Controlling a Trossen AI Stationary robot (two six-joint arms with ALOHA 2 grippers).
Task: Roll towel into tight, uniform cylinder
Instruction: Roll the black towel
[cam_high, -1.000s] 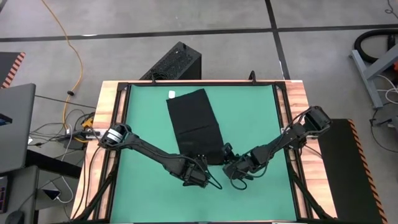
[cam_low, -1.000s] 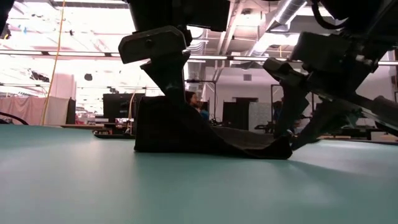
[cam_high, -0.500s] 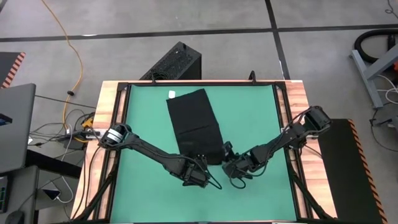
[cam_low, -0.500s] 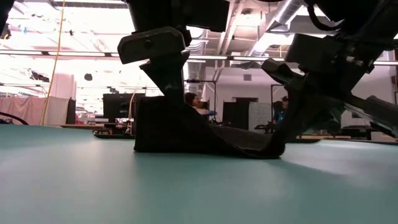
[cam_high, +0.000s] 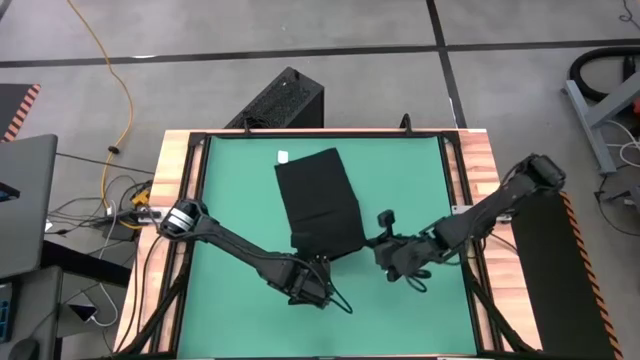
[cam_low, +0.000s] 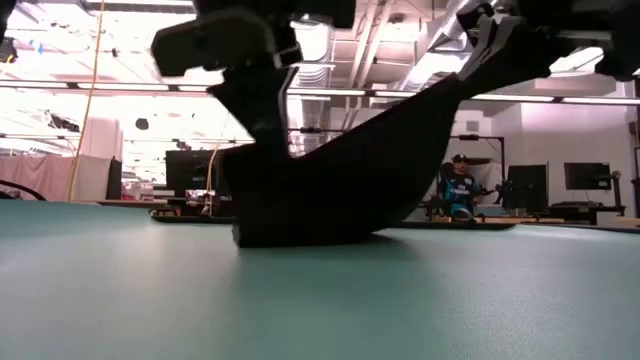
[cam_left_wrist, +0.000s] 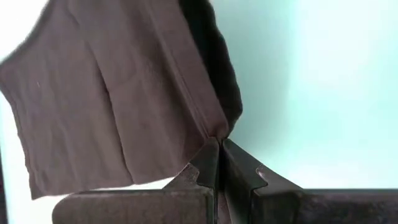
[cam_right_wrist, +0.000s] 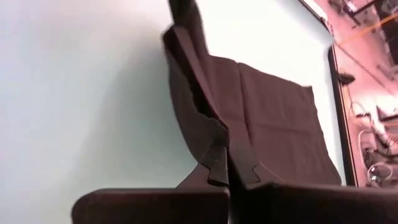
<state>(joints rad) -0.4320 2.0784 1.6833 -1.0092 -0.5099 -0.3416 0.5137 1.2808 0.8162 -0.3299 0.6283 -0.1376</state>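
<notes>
Two grippers, left (cam_high: 322, 268) and right (cam_high: 380, 238), have their jaws clamped shut on the near corners of the towel (cam_high: 318, 200), lifting that edge off the green tabletop (cam_high: 230, 190), seemingly to start rolling it.

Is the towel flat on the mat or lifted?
Partly lifted: the towel rises toward the right tool; its far end lies on the mat.

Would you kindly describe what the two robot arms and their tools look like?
Both arms are dark, slender and jointed. The left arm has a silver ring near its base; thin black cables loop beside the left tool. The right arm ends in a bulkier black wrist before the right tool. Each tool has two dark, angular fingers.
</notes>
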